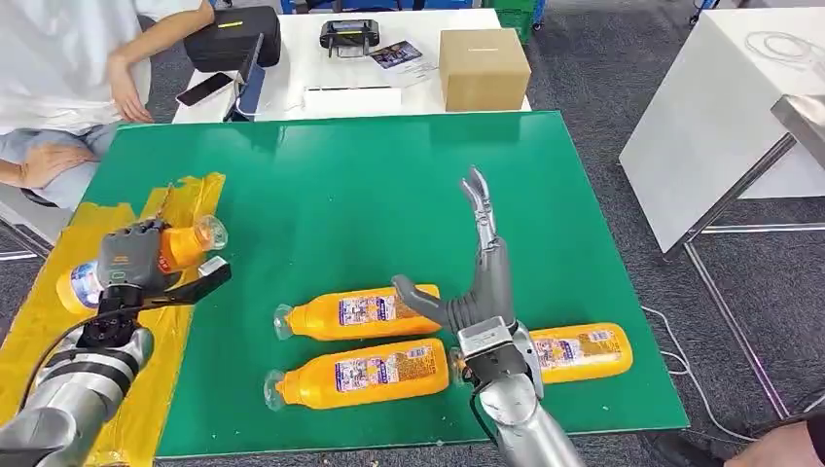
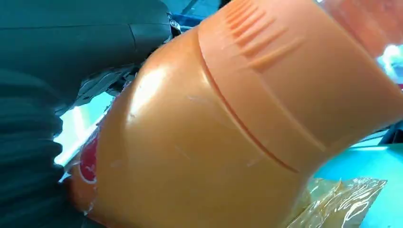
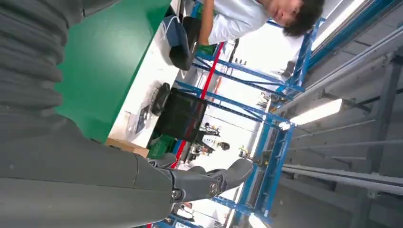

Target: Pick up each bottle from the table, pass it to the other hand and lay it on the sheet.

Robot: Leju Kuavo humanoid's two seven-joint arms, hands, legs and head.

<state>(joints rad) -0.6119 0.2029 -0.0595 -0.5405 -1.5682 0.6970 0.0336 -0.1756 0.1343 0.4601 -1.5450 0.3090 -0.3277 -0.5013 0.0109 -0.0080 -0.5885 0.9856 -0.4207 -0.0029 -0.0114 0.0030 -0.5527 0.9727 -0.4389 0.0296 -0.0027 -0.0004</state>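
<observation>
L hand (image 1: 136, 258) curled, gripping; R hand (image 1: 477, 282) raised, fingers straight, thumb out.

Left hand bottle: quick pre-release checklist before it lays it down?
1. Left hand grips the held bottle: ok.
2. Bottle over the yellow sheet: ok.
3. Bottle resting on the sheet: cannot tell.
4. Right hand open, holding nothing: ok.
5. Three bottles left on the green table, nearest one lying flat: ok.
6. Person's hand away from the sheet: ok.
</observation>
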